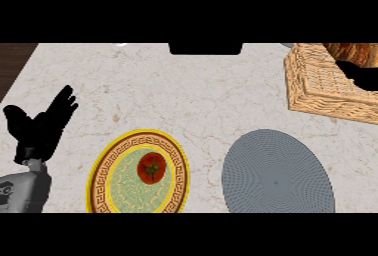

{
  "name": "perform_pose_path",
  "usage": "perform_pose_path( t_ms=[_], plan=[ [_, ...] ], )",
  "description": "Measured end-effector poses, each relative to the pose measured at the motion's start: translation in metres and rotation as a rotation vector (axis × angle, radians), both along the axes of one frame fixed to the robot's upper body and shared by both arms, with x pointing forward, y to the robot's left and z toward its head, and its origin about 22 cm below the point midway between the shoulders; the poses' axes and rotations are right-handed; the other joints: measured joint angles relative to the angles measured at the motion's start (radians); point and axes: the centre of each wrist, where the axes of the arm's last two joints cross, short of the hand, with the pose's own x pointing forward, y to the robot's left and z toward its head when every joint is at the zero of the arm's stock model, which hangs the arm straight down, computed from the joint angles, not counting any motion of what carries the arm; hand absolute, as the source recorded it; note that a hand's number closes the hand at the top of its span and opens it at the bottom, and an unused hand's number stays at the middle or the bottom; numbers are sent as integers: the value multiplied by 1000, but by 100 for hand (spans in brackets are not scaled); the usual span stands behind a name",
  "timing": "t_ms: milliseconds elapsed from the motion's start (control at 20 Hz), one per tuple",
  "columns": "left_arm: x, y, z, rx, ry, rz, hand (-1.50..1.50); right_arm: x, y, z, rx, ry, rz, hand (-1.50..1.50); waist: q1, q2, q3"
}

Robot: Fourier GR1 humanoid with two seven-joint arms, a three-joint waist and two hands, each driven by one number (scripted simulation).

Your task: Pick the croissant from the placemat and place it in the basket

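The brown croissant (pixel 353 53) is at the top right edge of the head view, over the inside of the woven basket (pixel 317 85). My right hand (pixel 365 77) shows only as a black shape at the right edge, inside the basket's outline and right against the croissant, curled on it. The round grey placemat (pixel 277 172) lies bare at the lower right. My left hand (pixel 40 125) rests open at the left edge with its fingers up, away from everything.
A yellow-rimmed patterned plate (pixel 111 185) with a red tomato (pixel 151 168) sits at the lower middle. A black object (pixel 205 48) stands at the counter's far edge. A dark wooden strip (pixel 13 62) borders the counter at top left.
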Motion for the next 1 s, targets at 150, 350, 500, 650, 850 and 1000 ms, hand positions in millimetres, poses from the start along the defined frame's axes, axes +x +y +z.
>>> perform_pose_path(
  t_ms=[150,350,500,650,850,1000],
  plan=[
    [6,-2,6,1,-1,-1,0,11,-18,-12,22,3,1,150,-1,0,0],
    [3,-1,5,1,-1,-4,0,27,-43,-35,44,-2,1,150,2,0,0],
    [3,-4,3,1,0,-4,0,36,-54,-52,60,-20,-49,-150,5,1,0],
    [0,0,4,2,-2,-8,0,45,-60,-62,113,-22,-129,-150,7,1,0],
    [5,-9,6,1,-1,-8,0,59,-69,-82,114,-3,-144,-150,6,1,0],
    [6,-6,5,2,-2,-8,0,64,-78,-85,114,-11,-112,-150,5,1,1]
  ],
)
